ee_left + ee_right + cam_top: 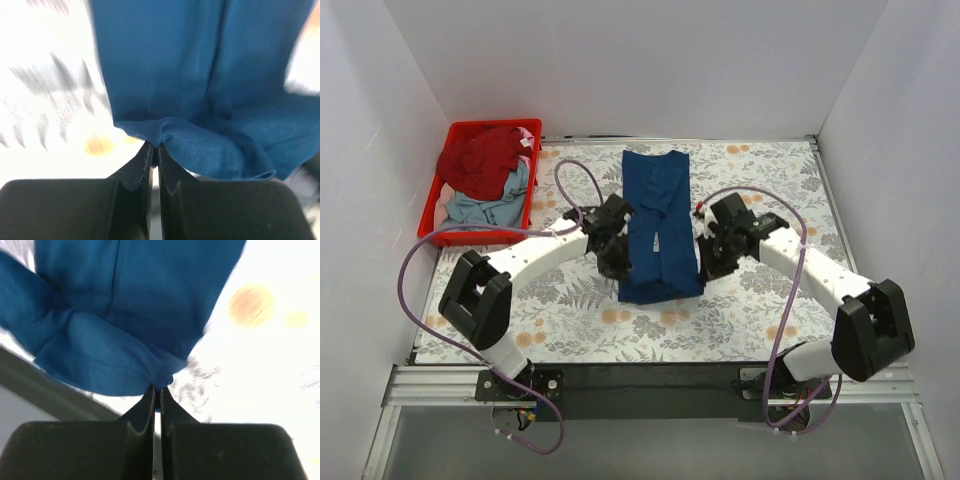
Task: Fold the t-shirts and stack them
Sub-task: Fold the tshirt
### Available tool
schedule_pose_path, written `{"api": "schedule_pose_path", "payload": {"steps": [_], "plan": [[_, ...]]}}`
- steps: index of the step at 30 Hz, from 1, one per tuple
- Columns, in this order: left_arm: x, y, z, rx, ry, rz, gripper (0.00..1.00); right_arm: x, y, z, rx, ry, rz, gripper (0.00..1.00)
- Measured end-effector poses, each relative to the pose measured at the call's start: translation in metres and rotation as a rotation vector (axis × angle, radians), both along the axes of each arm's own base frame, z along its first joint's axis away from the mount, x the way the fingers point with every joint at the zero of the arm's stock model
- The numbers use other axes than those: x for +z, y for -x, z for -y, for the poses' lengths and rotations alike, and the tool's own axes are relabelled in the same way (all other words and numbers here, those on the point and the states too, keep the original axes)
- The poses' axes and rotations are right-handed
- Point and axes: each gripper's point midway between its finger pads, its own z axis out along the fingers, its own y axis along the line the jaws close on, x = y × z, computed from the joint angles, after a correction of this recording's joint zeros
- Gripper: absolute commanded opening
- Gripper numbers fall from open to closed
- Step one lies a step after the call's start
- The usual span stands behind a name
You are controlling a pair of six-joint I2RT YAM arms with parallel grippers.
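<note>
The navy blue t-shirt [657,225] lies as a long narrow folded strip down the middle of the table. My left gripper [617,262] is shut on its near left corner; the hem [200,150] bunches at the closed jaws. My right gripper [705,268] is shut on its near right corner, with cloth [110,365] pinched at the tips. The near end of the shirt is raised off the table. The dark red t-shirt [480,160] and the pale grey-blue t-shirt [485,207] lie crumpled in the red crate. The mouse print is hidden.
The red plastic crate [433,205] stands at the far left of the table. The flowered tablecloth [760,310] covers the table. White walls close in the back and both sides. Purple cables loop beside both arms.
</note>
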Motion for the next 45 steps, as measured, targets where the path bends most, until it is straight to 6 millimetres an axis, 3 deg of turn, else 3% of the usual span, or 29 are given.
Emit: {"api": "schedule_pose_path", "payload": {"steps": [4, 7, 11, 18, 24, 30, 31, 32, 36, 40, 45], "plan": [[0.018, -0.079, -0.002, 0.100, 0.052, 0.155, 0.00, 0.024, -0.067, -0.004, -0.031, -0.003, 0.111, 0.01], [0.022, -0.121, -0.002, 0.135, 0.064, 0.230, 0.00, 0.033, -0.107, -0.007, -0.050, -0.006, 0.162, 0.01], [0.016, -0.163, 0.003, 0.140, 0.069, 0.295, 0.00, 0.034, -0.149, -0.009, -0.074, -0.016, 0.193, 0.01], [0.004, -0.211, 0.001, 0.152, 0.049, 0.389, 0.00, 0.024, -0.186, -0.009, -0.103, -0.032, 0.202, 0.01], [0.000, -0.236, -0.006, 0.184, 0.053, 0.437, 0.00, 0.003, -0.205, -0.007, -0.120, -0.036, 0.196, 0.01], [-0.023, -0.247, -0.007, 0.200, 0.048, 0.434, 0.00, -0.021, -0.222, -0.011, -0.122, -0.040, 0.207, 0.02], [-0.026, -0.249, -0.007, 0.202, 0.048, 0.434, 0.02, -0.024, -0.224, -0.012, -0.123, -0.042, 0.210, 0.12], [-0.031, -0.250, -0.007, 0.202, 0.046, 0.432, 0.04, -0.026, -0.227, -0.013, -0.123, -0.044, 0.214, 0.16], [-0.043, -0.250, -0.007, 0.202, 0.036, 0.427, 0.23, -0.036, -0.231, -0.015, -0.121, -0.042, 0.212, 0.25], [-0.046, -0.248, -0.013, 0.216, 0.018, 0.438, 0.38, -0.032, -0.234, -0.015, -0.123, -0.028, 0.238, 0.34], [-0.034, -0.229, -0.024, 0.226, -0.027, 0.470, 0.40, -0.005, -0.232, -0.016, -0.133, 0.034, 0.346, 0.36]]}}
